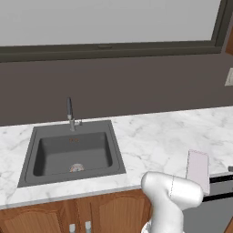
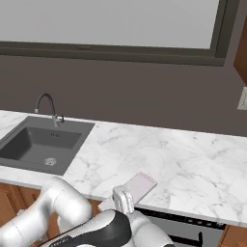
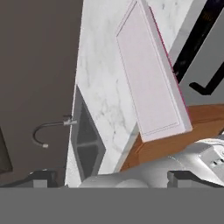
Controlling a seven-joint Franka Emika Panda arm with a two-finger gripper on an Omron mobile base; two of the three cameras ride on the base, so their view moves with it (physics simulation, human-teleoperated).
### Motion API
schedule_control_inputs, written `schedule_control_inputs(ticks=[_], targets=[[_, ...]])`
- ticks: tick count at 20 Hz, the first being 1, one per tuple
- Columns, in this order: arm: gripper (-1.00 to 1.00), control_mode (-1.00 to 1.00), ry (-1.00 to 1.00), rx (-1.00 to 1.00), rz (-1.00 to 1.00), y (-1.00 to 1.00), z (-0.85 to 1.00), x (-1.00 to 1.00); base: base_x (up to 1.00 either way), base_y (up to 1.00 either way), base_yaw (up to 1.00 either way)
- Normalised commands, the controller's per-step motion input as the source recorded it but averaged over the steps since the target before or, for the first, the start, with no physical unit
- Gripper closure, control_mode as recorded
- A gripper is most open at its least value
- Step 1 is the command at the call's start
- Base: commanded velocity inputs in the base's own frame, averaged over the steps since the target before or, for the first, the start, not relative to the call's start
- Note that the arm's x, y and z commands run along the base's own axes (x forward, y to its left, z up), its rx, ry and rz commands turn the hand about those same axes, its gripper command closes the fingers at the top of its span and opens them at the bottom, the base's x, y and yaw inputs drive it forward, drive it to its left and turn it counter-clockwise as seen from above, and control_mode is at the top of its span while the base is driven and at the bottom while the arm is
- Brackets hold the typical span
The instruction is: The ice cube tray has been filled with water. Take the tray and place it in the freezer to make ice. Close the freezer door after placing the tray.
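The ice cube tray (image 1: 198, 165) is a thin pale pink slab lying flat on the marble counter (image 1: 150, 136), at its front edge and to the right of the sink. It also shows in the right base view as the tray (image 2: 138, 185), just beyond my arm. In the hand view the tray (image 3: 151, 74) stretches away ahead of the gripper (image 3: 111, 178). The gripper stands open, its dark fingertips (image 3: 43, 177) wide apart, with nothing between them. It is raised above counter height, in front of the counter, short of the tray. The freezer and the freezer door are out of view.
A dark grey sink (image 1: 73, 154) with a curved faucet (image 1: 70, 113) is set into the counter on the left. Under the tray is a grey appliance front with a black handle (image 2: 185, 238), flanked by wooden cabinets (image 1: 109, 214). A dark wall and a window rise behind.
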Motion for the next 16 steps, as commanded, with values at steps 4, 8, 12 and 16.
schedule_control_inputs(ticks=[4, 8, 12, 16], targets=[[-1.0, -1.0, 0.0, 0.26, 0.21, -0.04, -0.29, 0.02, 0.0, 0.0, 0.0], [-1.0, -1.0, -0.02, 0.13, 0.14, 0.02, -0.55, 0.04, 0.0, 0.0, 0.0], [-1.0, -1.0, -0.13, 0.01, 0.03, 0.16, -0.63, 0.0, 0.0, 0.0, 0.0], [-1.0, -1.0, -0.18, 0.0, -0.01, 0.04, -0.39, 0.0, 0.0, 0.0, 0.0]])
